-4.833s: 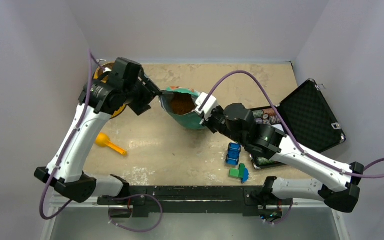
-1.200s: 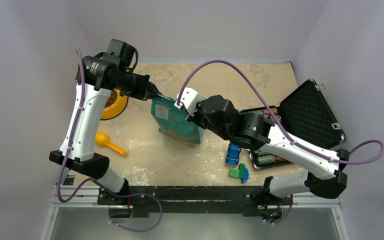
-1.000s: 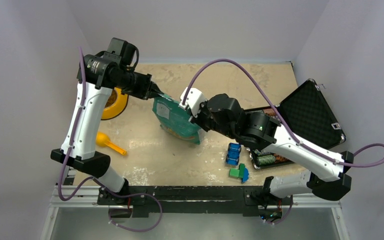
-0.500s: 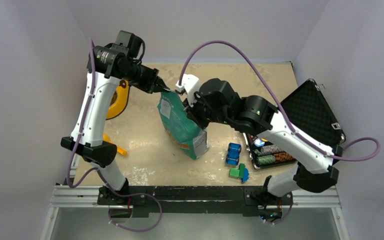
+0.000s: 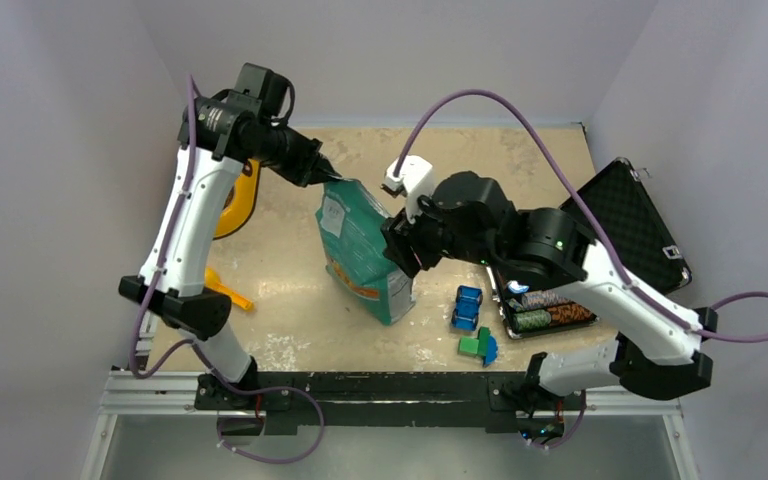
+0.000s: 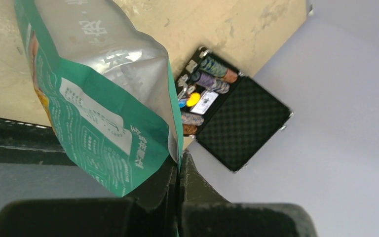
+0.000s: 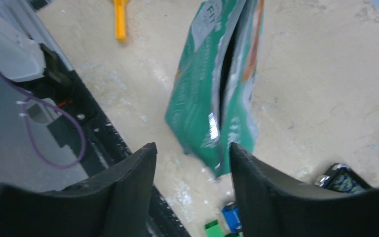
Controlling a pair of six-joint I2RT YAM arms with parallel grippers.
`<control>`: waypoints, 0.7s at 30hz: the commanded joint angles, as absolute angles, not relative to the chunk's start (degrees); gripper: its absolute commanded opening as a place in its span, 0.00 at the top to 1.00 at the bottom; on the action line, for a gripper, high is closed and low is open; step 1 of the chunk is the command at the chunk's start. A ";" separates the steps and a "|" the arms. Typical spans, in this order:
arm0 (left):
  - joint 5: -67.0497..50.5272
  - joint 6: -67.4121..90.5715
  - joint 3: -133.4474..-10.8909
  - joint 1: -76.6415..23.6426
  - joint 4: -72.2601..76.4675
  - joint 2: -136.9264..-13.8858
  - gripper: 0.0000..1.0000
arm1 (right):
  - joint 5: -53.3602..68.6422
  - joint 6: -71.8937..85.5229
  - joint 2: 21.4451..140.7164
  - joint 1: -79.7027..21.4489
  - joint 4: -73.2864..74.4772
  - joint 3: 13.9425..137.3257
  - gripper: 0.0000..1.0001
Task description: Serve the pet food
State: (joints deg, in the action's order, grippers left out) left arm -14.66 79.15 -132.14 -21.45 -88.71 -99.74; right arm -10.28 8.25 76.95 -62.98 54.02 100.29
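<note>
The teal-green pet food bag (image 5: 360,250) hangs upright over the middle of the table. My left gripper (image 5: 326,177) is shut on its top corner. In the left wrist view the bag (image 6: 103,98) hangs from the closed jaws (image 6: 179,163). My right gripper (image 5: 401,247) is open and empty beside the bag's right edge. In the right wrist view the bag (image 7: 217,84) lies beyond the spread jaws (image 7: 192,158), not between them. The kibble is hidden inside the bag. I cannot tell if the bag's bottom touches the table.
A yellow bowl (image 5: 243,200) sits at the far left, partly behind my left arm. A yellow scoop (image 5: 230,294) lies below it. An open black case of poker chips (image 5: 610,235) is at the right. A blue toy (image 5: 468,305) and a green toy (image 5: 478,346) lie near the front.
The bag went from open and held by both grippers to hanging upright from my left gripper. My right gripper has let go and drawn back to the right in the last half second.
</note>
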 commanded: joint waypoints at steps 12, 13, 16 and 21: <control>-19.57 99.24 -115.86 -20.30 -74.12 -83.10 1.00 | -19.80 -2.42 98.17 -65.64 57.89 129.10 0.29; -19.75 99.74 -115.37 -20.30 -74.25 -82.79 1.00 | -18.60 -2.81 98.35 -65.70 56.17 128.22 0.29; -19.34 100.26 -116.06 -20.30 -75.62 -82.25 1.00 | -23.97 -5.94 98.57 -66.78 50.11 124.59 0.30; -17.33 99.38 -116.80 -19.86 -77.97 -81.92 1.00 | -39.55 -10.59 102.31 -68.02 48.54 126.09 0.66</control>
State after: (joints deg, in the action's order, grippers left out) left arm -14.74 96.95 -112.79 -20.64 -81.49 -85.14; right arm -26.48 -5.91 102.06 -67.13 53.54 124.05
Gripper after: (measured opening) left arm 0.022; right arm 0.554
